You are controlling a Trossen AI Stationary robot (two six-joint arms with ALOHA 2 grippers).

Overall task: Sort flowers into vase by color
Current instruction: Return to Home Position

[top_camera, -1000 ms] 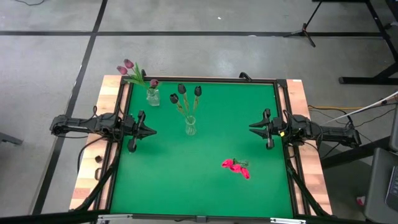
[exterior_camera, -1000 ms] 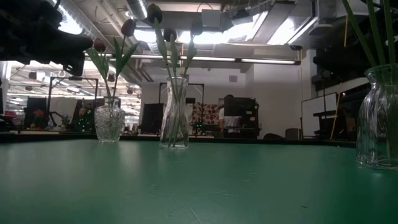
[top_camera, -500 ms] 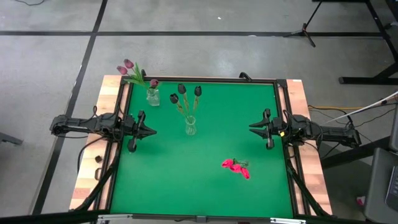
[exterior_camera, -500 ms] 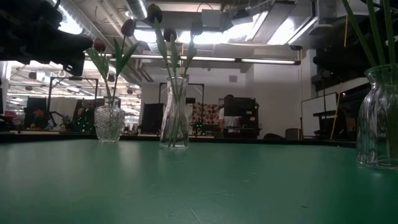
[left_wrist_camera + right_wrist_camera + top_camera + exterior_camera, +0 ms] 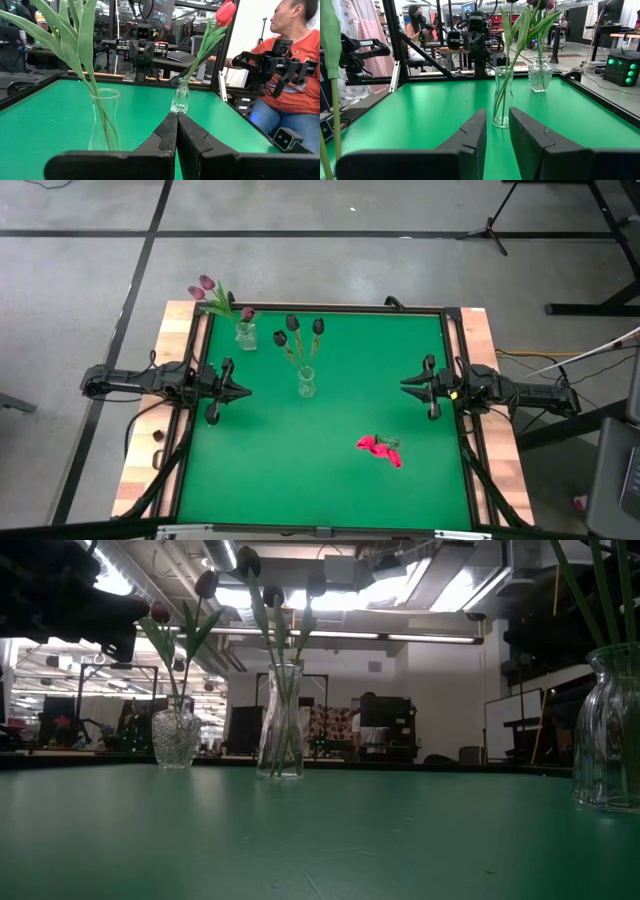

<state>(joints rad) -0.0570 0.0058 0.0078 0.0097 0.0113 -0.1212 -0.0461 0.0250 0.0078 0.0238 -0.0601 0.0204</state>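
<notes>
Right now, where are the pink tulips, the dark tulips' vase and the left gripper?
pink tulips (image 5: 372,445): high view, the heads.
dark tulips' vase (image 5: 306,384): high view, glass body.
left gripper (image 5: 176,116): left wrist view, between shut fingertips.

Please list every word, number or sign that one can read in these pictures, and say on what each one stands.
"TROSSEN": small white letters on a dark arm beside the table, in the right wrist view; only just readable.
Anything written in the room behind the table: too small or blurred to read.
On the vases and the flowers: no writing shows.
</notes>
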